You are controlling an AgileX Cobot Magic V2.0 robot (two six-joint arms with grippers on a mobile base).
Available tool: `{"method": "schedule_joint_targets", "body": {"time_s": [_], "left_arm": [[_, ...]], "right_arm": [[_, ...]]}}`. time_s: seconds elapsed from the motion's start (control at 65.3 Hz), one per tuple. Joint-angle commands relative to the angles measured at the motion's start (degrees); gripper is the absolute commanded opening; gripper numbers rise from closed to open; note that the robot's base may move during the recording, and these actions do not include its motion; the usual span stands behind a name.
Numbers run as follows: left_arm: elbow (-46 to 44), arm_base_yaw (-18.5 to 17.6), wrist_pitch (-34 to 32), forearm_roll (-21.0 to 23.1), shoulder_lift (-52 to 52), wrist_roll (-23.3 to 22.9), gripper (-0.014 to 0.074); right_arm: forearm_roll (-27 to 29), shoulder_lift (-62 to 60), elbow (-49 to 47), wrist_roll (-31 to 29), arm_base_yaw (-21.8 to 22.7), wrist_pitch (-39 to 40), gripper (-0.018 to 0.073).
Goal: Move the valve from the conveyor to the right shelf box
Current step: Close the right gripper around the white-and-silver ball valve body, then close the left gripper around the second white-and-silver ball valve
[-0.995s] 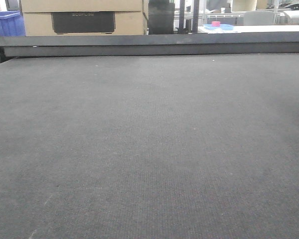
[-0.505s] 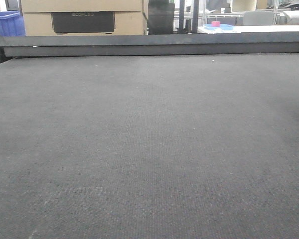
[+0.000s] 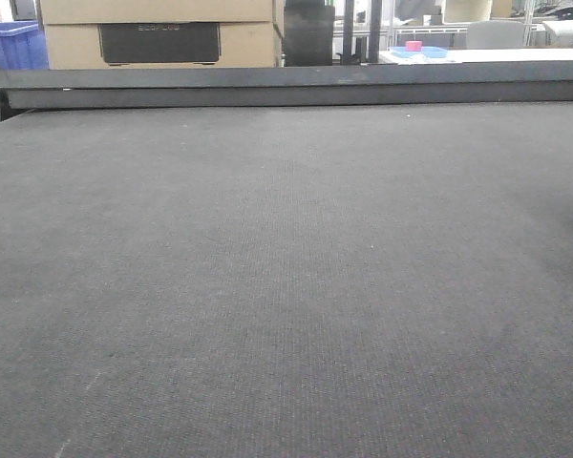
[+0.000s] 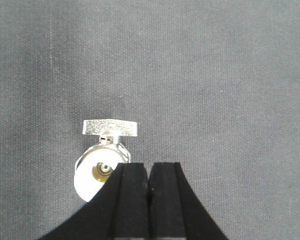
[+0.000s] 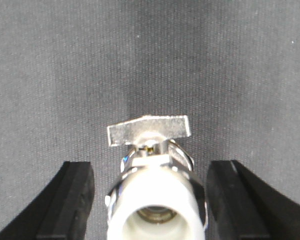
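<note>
Lying on the wide dark grey woven conveyor belt (image 4: 230, 75), a silver metal valve (image 4: 97, 172) with flat handle and white end is sitting just left of the left gripper (image 4: 149, 167), its black fingers (image 4: 132, 200) pressing together on nothing. The right gripper (image 5: 151, 172) is gaping wide, straddling a like valve (image 5: 157, 205), pads (image 5: 75, 200) clear.

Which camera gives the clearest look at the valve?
The right wrist view: the valve is large, T-handle and white end clear, between the open fingers of the right gripper. The left wrist view shows a valve smaller, partly behind the shut left gripper. The front view shows no valve, just conveyor.
</note>
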State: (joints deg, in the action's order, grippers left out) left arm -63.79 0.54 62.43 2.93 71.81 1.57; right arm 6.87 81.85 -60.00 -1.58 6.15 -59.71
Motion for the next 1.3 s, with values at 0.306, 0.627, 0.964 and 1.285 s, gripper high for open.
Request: {"method": "schedule_joint_targets", "body": {"time_s": [0.306,0.627,0.964,1.285], "left_arm": [[-0.5,-0.2,-0.5,0.7,0.0,-0.3,-0.0111],[-0.5,-0.2,-0.5,0.7,0.0,-0.3,-0.0111],[-0.5,-0.2,-0.1,0.7,0.0,-0.3,-0.0111],[-0.5,-0.2,-0.1,-3.5,0.0,-0.7,0.0216]], "right_arm": [[-1.7,3.2,0.3,0.1,0.0,-0.7,0.0366],[-3.0,3.2,2.6,0.1,0.0,0.3,0.0361],[-3.0,3.2,2.6,0.1,0.0,0.0,0.0175],[-3.0,3.2,2.6,0.1,0.0,-0.2,-0.0168]]}}
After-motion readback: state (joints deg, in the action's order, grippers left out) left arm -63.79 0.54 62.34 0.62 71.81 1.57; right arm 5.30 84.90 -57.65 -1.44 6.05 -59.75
